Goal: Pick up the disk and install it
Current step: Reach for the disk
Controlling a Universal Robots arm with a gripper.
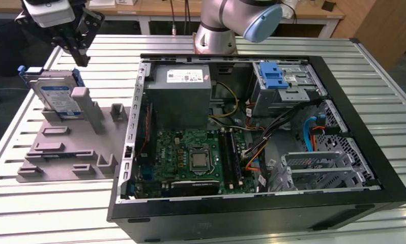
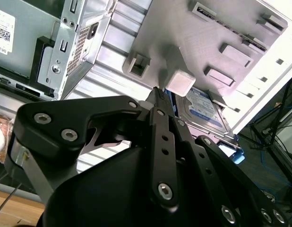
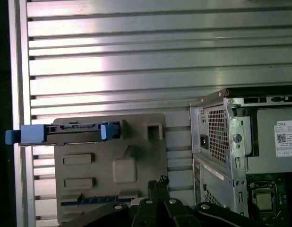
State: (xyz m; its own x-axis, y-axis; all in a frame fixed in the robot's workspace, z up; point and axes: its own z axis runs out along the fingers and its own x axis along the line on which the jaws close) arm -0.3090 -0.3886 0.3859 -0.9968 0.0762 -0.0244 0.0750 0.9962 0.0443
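One disk [image 1: 57,94] stands on edge in the exterior view, slotted into the grey holder [image 1: 60,152] on the slatted table [image 1: 47,213], at that view's left of the open computer case [image 1: 257,218]. Upright like that, I judge, its top edge is offered to a grasp from above. My gripper [image 1: 81,60] hangs just above it, jaws pressed together on nothing.

In the second wrist view my gripper [image 2: 157,91] points toward the holder, with the disk [image 2: 202,106] showing its label face just beyond.

In the first wrist view the disk [image 3: 65,134] is edge-on, its blue frame ends sticking out, apart from my gripper [image 3: 160,180].
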